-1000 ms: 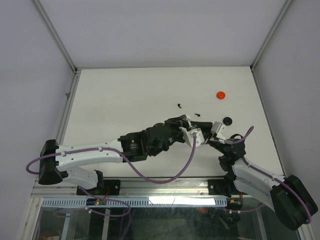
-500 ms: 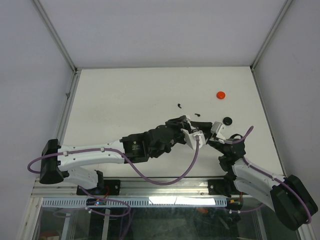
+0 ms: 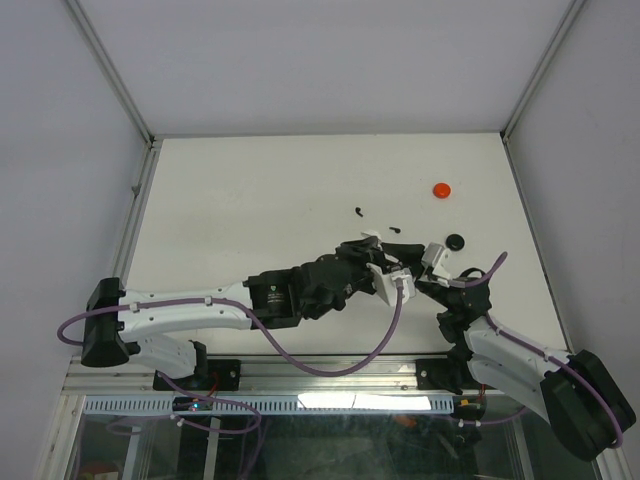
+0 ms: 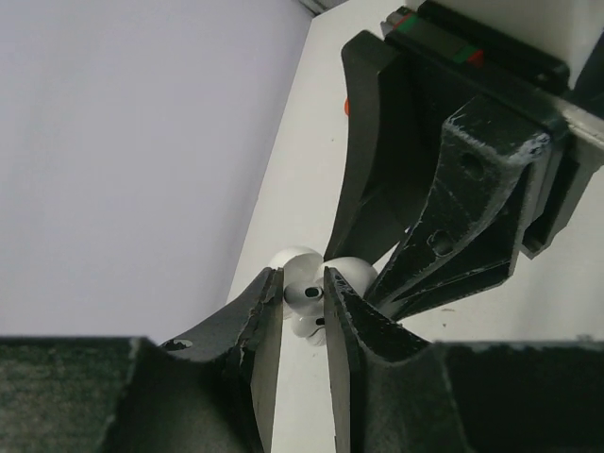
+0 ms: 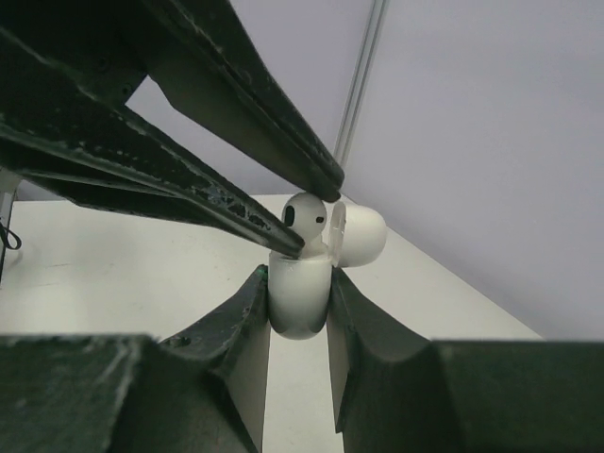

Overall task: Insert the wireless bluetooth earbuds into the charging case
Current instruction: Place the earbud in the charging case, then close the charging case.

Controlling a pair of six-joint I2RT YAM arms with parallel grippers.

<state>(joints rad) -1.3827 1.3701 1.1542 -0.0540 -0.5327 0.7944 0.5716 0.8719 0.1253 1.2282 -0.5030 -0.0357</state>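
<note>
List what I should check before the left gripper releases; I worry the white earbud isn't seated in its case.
1. Small white stemmed plastic earbud pinched in left gripper: ok.
2. Round white plastic charging case clamped in right gripper: ok.
3. Case lid open: ok.
4. Stem lined up with its socket: cannot tell, hidden.
5. Earbud seated flush: not ok, head stands above the rim.
</note>
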